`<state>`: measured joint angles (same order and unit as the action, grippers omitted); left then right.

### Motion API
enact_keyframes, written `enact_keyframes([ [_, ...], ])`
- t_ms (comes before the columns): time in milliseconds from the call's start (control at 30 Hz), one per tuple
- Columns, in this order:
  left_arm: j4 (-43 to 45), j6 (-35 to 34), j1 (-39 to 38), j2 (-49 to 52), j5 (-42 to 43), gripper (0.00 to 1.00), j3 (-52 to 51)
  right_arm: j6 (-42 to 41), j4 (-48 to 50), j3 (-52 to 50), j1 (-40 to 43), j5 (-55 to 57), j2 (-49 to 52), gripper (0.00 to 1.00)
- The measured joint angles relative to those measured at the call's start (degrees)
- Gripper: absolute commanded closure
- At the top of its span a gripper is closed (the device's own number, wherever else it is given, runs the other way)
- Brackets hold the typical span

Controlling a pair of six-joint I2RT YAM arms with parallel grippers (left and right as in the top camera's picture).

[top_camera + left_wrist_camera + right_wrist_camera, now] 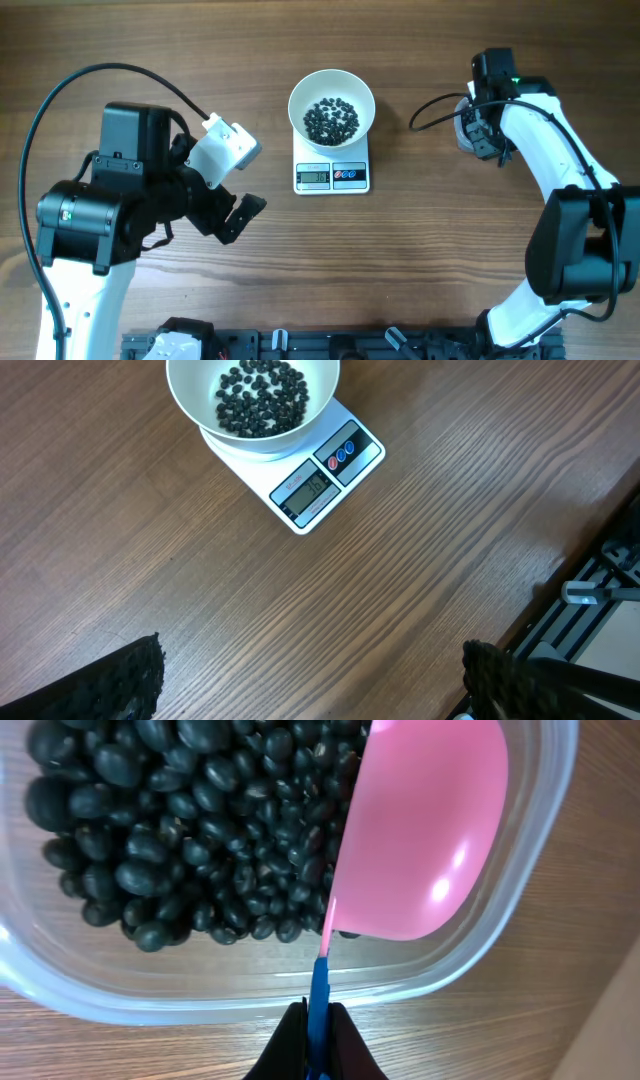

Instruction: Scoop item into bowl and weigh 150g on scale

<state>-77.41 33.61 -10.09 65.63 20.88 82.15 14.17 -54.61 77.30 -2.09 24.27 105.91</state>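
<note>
the black beans (331,120) lie in a loose heap at the bottom of the white bowl (297,94), and the bowl stands on the scale (332,177), covering its rear part. the scale's display (308,491) and two round buttons face the front, but we cannot read the digits. well to the right of the scale, the wrist view shows more beans filling a clear tub (545,850). over that tub's right end is a pink scoop (425,830), its edge down among the beans. the right gripper (318,1030) is clamped on the scoop's thin blue handle (318,985). the left gripper (310,695) hangs over the bare wooden table (420,250) left of the scale, jaws spread wide, nothing between them.
</note>
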Motion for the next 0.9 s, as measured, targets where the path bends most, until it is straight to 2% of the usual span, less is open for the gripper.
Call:
enact_keyframes([
  [467, -0.02, 0.0, 0.0, 0.0, 0.0, 0.0, 0.0, 0.02, -0.07, 0.98, 0.83, -7.56, -0.28, 0.95],
  [900, -0.02, 0.0, 0.0, 0.0, 0.0, 0.0, 0.0, 0.57, -1.53, 1.66, 7.78, -23.54, -0.81, 0.96],
])
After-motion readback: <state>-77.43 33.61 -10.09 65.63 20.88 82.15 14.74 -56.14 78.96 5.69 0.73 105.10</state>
